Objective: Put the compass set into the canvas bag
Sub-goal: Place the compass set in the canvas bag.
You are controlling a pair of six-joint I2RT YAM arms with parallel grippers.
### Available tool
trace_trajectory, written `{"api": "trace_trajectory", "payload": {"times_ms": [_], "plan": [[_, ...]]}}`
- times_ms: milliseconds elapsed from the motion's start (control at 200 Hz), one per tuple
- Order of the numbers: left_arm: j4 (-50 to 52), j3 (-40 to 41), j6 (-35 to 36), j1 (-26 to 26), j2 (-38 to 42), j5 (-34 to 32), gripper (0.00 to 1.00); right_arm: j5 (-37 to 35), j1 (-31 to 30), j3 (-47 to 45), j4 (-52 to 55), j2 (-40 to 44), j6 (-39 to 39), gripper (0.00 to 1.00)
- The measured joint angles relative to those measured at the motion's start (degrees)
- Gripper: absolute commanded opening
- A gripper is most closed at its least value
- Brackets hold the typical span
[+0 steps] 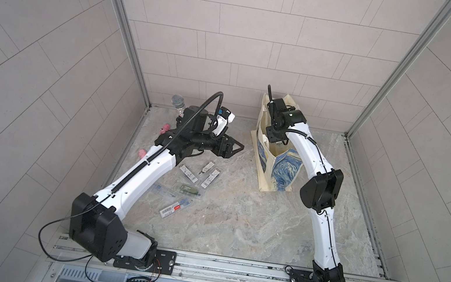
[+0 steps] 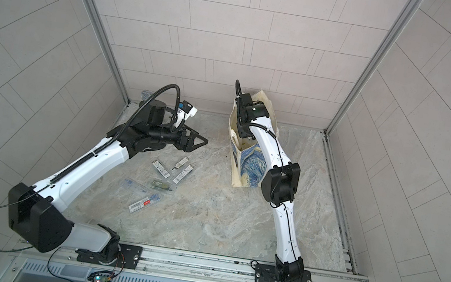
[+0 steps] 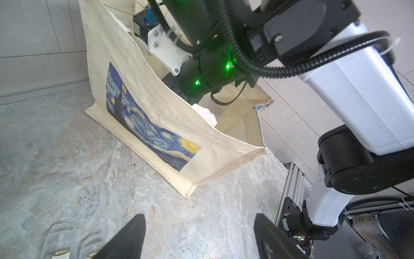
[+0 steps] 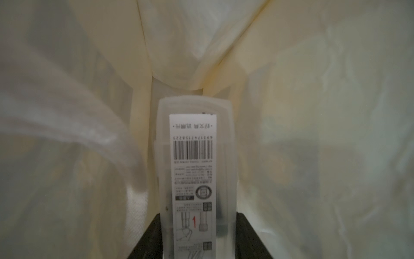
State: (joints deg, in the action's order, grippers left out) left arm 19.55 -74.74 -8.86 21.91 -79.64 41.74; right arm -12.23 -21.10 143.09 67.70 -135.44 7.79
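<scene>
The canvas bag (image 1: 280, 172) (image 2: 250, 170) (image 3: 156, 107) stands upright at the back right, cream with a blue-and-yellow swirl print. My right arm's wrist (image 1: 277, 125) reaches down into its mouth, and the fingers are hidden in both top views. In the right wrist view my right gripper (image 4: 198, 226) is shut on a compass set (image 4: 195, 157), a translucent case with a barcode label, surrounded by cream lining. My left gripper (image 1: 235, 146) (image 2: 200, 141) (image 3: 199, 226) hangs open and holds nothing, above the table to the left of the bag.
Several more translucent cases (image 1: 188, 183) (image 2: 161, 182) (image 3: 59, 242) lie scattered on the marble table under the left arm. A microphone (image 1: 177, 103) and small pink items (image 1: 163, 129) sit by the back-left wall. A pale handle strap (image 4: 67, 125) curves inside the bag.
</scene>
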Motion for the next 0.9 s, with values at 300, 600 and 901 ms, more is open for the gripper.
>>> {"api": "trace_trajectory", "payload": {"times_ms": [300, 600, 901], "plan": [[0.46, 0.04, 1.05, 0.02, 0.00, -0.24, 0.81, 1.49, 2.05, 0.02, 0.33, -5.44, 1.46, 0.00], [0.57, 0.37, 1.90, 0.02, -0.09, -0.66, 0.82, 3.28, 2.97, -0.15, -0.63, -9.29, 2.34, 0.01], [0.68, 0.57, 2.29, 0.02, -0.09, -0.81, 0.82, 4.11, 2.95, -0.37, -0.63, -10.16, 2.56, 0.36]]}}
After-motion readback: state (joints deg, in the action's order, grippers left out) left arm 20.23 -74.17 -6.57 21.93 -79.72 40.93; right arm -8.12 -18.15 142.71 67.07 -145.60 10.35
